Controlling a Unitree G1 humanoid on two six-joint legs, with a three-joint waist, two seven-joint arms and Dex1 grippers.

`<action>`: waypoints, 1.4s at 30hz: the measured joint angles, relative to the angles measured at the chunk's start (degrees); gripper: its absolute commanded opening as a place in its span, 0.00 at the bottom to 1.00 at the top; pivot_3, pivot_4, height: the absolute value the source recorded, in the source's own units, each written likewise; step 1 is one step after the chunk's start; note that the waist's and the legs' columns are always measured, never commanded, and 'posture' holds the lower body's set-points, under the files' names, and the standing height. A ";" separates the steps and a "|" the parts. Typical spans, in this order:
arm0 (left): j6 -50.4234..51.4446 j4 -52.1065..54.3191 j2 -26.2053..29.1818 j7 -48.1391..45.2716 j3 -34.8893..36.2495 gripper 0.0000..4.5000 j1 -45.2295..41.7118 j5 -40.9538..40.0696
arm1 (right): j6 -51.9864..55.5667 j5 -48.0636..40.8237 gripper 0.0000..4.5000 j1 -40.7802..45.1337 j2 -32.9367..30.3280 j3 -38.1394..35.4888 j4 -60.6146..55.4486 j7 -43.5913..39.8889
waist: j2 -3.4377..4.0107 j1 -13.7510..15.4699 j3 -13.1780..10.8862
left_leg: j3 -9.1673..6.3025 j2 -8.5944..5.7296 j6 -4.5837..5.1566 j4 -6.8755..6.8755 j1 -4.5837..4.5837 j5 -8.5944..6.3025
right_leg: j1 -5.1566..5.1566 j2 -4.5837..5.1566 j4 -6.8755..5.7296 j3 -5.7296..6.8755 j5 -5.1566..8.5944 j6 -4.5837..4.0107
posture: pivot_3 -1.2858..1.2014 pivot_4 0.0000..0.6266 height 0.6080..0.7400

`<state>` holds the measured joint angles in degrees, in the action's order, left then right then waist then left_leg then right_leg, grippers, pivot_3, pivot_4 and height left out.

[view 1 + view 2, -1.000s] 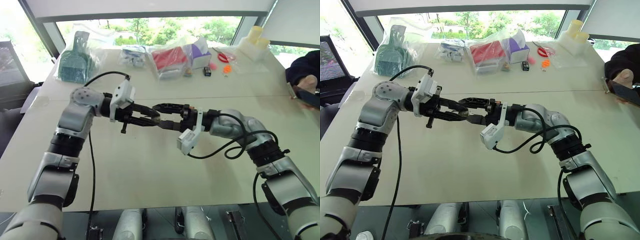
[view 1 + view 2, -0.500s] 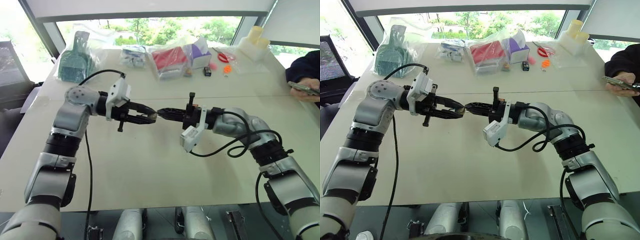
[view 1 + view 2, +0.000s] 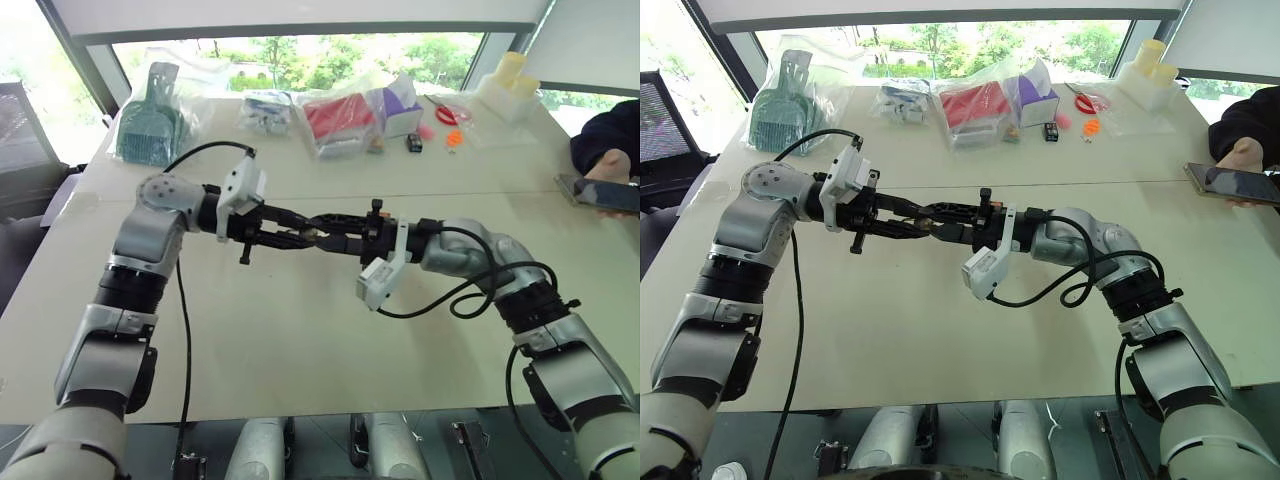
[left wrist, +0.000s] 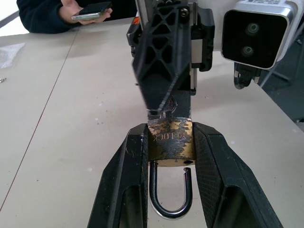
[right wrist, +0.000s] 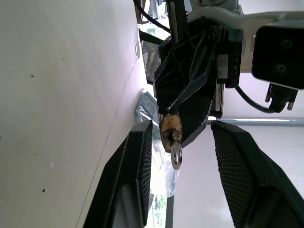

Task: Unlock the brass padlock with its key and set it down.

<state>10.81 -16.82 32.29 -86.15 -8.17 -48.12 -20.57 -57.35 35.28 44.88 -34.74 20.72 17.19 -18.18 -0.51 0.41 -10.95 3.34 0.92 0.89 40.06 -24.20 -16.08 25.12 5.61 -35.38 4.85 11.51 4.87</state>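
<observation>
left gripper (image 3: 923,222) meeting right gripper (image 3: 940,217), above table (image 3: 890,330)

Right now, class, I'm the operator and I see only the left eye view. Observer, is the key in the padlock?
Observer: Yes. The right wrist view shows the key sticking out of the padlock.
Operator: Is the right gripper pinching it?
Observer: No. The right gripper is open, with a finger on either side of the key and clear of it.
Operator: And the shackle?
Observer: In the left wrist view one leg of the shackle looks free. The left gripper clamps the body.
</observation>
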 measured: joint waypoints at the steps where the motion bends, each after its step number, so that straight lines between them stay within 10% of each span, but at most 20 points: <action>1: 0.00 0.00 0.00 -0.02 0.00 0.17 0.00 0.01 | -0.20 0.03 0.38 0.00 0.00 0.00 0.00 0.05 | 0.00 -0.01 0.00 | 0.00 0.00 0.00 0.00 0.00 0.00 | 0.00 0.00 0.00 0.00 0.00 0.00 | 0.52 0.24 1.00; 7: -0.01 -0.02 -0.01 -0.11 0.00 0.17 -0.39 0.01 | -0.95 0.73 0.38 0.02 0.16 0.02 0.00 0.74 | 0.00 -0.01 0.00 | 0.00 0.00 0.00 0.00 0.00 0.00 | 0.00 0.00 0.00 0.00 0.00 0.00 | 0.52 0.24 1.00; 12: -0.01 -0.02 0.02 -0.21 -0.14 0.17 -0.69 0.39 | -1.15 1.58 0.01 0.10 0.32 0.61 0.01 0.76 | 0.00 -0.04 0.00 | 0.01 0.00 0.00 0.00 0.00 0.00 | 0.00 0.00 -0.01 0.00 0.00 0.00 | 0.52 0.24 1.00; 25: 2.86 1.95 0.75 -0.38 -0.03 0.17 -0.20 0.63 | -1.77 1.80 0.01 0.64 0.70 0.94 1.05 0.88 | 0.00 -0.05 0.00 | 0.00 0.00 -0.01 0.00 0.01 0.00 | 0.00 0.00 -0.01 -0.01 0.00 0.00 | 0.52 0.24 1.00; 33: 6.65 4.03 1.32 0.05 -0.03 0.99 0.16 -0.12 | -1.54 1.96 0.00 0.63 0.73 1.33 1.18 0.80 | 0.00 -0.04 0.00 | -0.01 0.00 -0.01 0.00 0.01 0.01 | 0.00 0.00 -0.02 -0.01 0.00 0.00 | 0.52 0.24 1.00; 42: 7.24 4.74 1.98 1.76 0.78 1.00 0.25 -0.76 | -0.59 1.95 0.00 0.61 0.73 1.33 1.18 0.77 | 0.00 -0.06 0.00 | -0.01 0.00 -0.02 0.00 0.01 0.01 | 0.00 0.00 -0.02 -0.01 0.00 0.00 | 0.52 0.24 1.00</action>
<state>18.05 -12.08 34.28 -84.39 -7.38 -47.87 -21.33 -57.94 37.23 45.49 -34.02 22.05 18.37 -17.41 -0.51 0.35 -10.95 3.33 0.93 0.87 40.06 -24.18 -16.07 25.13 5.61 -35.41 4.84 11.51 4.87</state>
